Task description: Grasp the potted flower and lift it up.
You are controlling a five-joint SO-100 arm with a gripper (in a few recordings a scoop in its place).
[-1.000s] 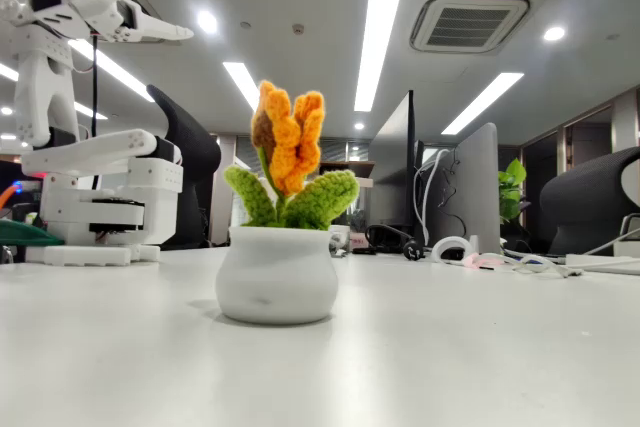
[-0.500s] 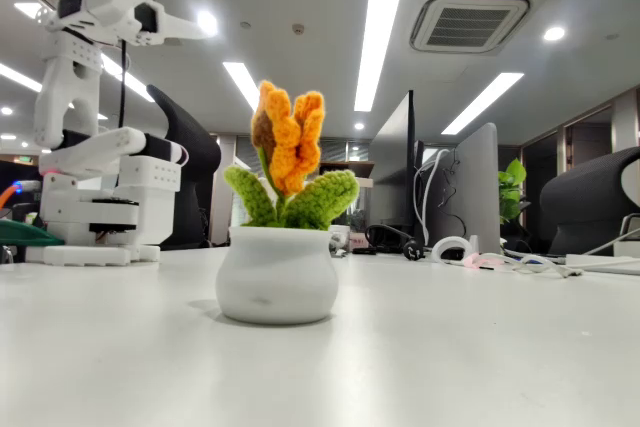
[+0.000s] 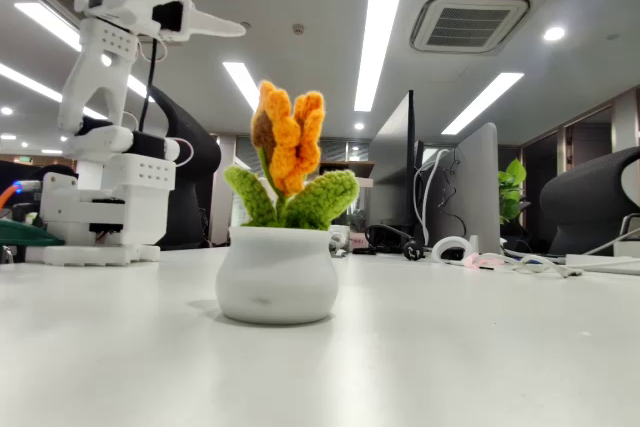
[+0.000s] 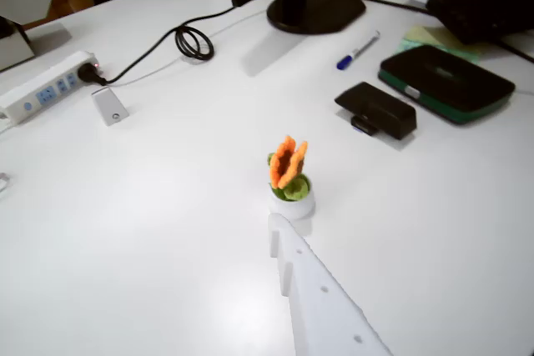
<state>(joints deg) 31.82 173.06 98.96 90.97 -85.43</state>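
The potted flower [image 3: 277, 247] stands upright on the white table [image 3: 450, 347], well below the raised gripper [image 3: 205, 25], which is open; its smooth round pot looks slippery, so gripping the body under the soft yarn seems safest.

Orange potted flower [image 3: 277, 237], white pot

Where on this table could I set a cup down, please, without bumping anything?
The widest bare patch, in the wrist view, is the white tabletop between the power strip and the potted flower. Another lies right of the flower, below the black box. The far right is crowded: pen, green case, monitor base.
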